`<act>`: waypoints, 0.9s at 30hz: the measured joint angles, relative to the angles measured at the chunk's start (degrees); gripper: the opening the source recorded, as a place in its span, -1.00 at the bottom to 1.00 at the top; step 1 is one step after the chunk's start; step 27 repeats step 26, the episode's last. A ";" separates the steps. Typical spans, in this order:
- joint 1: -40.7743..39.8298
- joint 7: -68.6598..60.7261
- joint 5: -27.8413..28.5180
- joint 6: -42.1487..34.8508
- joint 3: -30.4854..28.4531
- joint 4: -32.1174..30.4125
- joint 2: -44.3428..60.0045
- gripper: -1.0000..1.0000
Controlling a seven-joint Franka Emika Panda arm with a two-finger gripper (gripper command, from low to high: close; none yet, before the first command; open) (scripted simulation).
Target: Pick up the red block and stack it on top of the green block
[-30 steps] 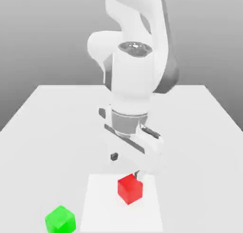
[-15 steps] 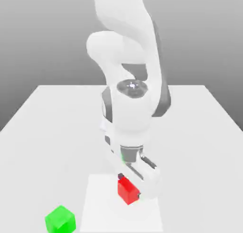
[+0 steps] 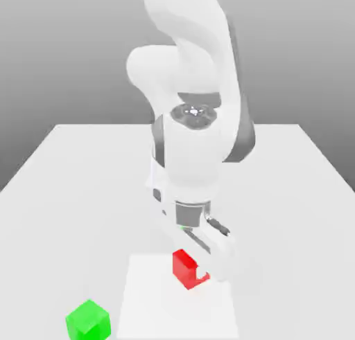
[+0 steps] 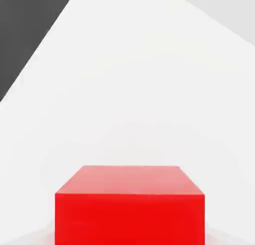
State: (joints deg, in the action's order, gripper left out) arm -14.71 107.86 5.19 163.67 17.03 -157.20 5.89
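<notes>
My claw (image 3: 201,268) is just above the tabletop (image 3: 76,172), clamped on the red block (image 3: 184,266). Log-closed, and the exterior view shows my white hand wrapped over the block's right side, covering part of it. Red block is held just above a paler square patch (image 3: 149,300) of the tabletop, near the front edge, roughly centre in the exterior view. Green block (image 3: 89,320) is well apart from it, toward the exterior view's left and nearer the front, resting on the tabletop, untouched. My arm (image 3: 191,89) comes down from above, wrist pointing down. Hand view: red block (image 4: 129,206) close up, top face and one side face visible, white tabletop (image 4: 139,89) behind it, dark area (image 4: 25,24) past the tabletop edge.
</notes>
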 joint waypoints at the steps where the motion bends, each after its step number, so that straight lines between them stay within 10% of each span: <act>1: -0.07 -0.74 -0.98 -0.78 0.31 -0.20 -0.96 -1.00; 17: -8.46 18.74 -3.58 -15.72 -8.91 18.72 3.39 -1.00; 22: -8.01 22.51 -1.43 -9.56 -11.63 21.16 12.14 -1.00; 23: -7.88 22.71 -1.19 -8.58 -11.82 21.24 13.23 1.00; 27: -7.88 22.71 -1.19 -8.57 -11.82 21.24 13.23 1.00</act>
